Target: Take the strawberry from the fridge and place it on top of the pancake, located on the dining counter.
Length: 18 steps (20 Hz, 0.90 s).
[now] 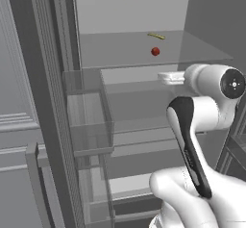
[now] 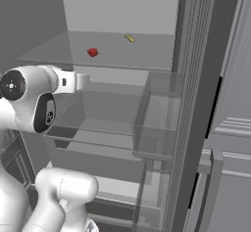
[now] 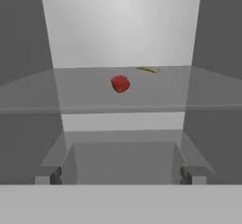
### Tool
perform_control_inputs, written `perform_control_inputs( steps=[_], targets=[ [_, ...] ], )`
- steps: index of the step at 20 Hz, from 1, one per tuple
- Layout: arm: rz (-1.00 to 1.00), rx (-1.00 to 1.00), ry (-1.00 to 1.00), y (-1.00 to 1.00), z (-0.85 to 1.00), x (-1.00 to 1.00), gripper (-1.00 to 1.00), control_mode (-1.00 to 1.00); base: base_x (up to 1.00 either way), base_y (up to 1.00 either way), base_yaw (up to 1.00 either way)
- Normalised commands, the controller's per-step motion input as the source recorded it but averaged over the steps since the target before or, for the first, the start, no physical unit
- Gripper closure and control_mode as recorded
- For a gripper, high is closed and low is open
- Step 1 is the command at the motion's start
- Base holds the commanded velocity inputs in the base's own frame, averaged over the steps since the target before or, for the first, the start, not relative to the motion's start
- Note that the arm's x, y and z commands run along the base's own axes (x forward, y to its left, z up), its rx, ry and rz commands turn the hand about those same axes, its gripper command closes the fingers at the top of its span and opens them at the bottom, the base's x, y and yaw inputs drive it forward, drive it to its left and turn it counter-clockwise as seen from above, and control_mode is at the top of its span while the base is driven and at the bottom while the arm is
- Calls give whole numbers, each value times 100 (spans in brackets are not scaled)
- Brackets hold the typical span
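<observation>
The fridge (image 1: pixel 129 6) stands open before me, pale inside. The strawberry (image 1: pixel 155 51) (image 2: pixel 92 52) (image 3: pixel 120 83), small and bright red, lies on the upper glass shelf (image 1: pixel 115 58), about midway back. My gripper (image 3: pixel 121 176) is open, with nothing between its fingertips (image 3: pixel 47 175). It is level with the space just under that shelf's front edge, short of and below the strawberry. In the base views my white hand (image 1: pixel 170 78) (image 2: pixel 73 81) points into the fridge. The pancake and the dining counter are out of view.
A small thin yellowish item (image 1: pixel 156 36) (image 3: pixel 147 69) lies behind the strawberry near the back wall. See-through door bins (image 1: pixel 89 121) (image 2: pixel 157 118) hang on the open doors at both sides. Lower shelves (image 1: pixel 139 126) sit below the hand.
</observation>
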Motion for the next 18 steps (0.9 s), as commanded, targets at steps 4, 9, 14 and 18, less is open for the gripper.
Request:
perform_control_inputs(
  steps=[4, 9, 14, 18],
  targets=[
    [1, -4, -1, 0, 67, 7, -100, -100, 0, 0, 0],
    [0, -2, -3, 0, 4, 30, -100, -100, 0, 0, 0],
    [-3, -1, 1, 0, 3, 70, -100, -100, 0, 0, 0],
    [-1, 0, 11, 0, 0, 100, -100, -100, 0, 0, 0]
  ],
)
